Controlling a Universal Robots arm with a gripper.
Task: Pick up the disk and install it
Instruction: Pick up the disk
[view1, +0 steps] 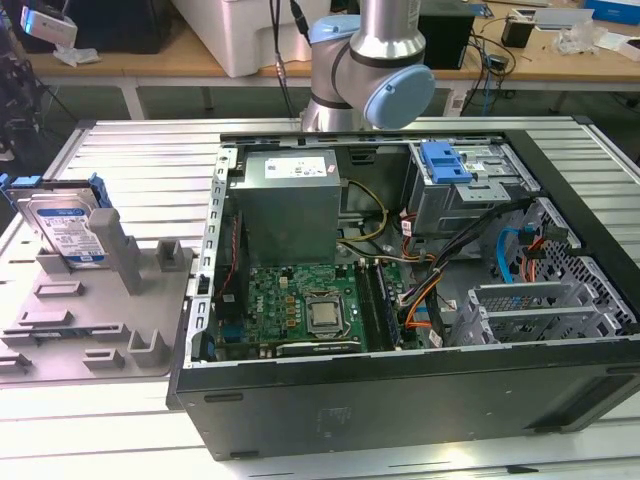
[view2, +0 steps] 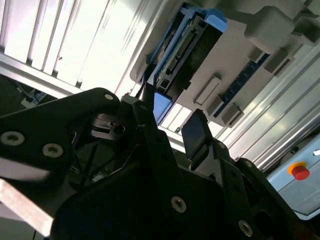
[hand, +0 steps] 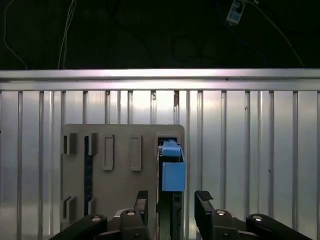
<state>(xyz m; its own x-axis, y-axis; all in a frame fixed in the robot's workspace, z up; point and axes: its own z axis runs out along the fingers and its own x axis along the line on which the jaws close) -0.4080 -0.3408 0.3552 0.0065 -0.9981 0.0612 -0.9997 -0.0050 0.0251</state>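
Two spread jaws, disk (hand: 172, 172) in line between them, well apart

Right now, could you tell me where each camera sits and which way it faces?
Exterior view: off the arm, looking down on the computer case; arm joints show.
First wrist view: on the wrist, looking down over the open pincer at the disk.
Second wrist view: on the wrist, angled past the pincer.
Wrist views share pincer and disk.

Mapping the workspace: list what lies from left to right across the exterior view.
silver rectangular disk in a blue plastic carrier → grey metal power supply box → blue plastic tab atop the grey metal drive cage
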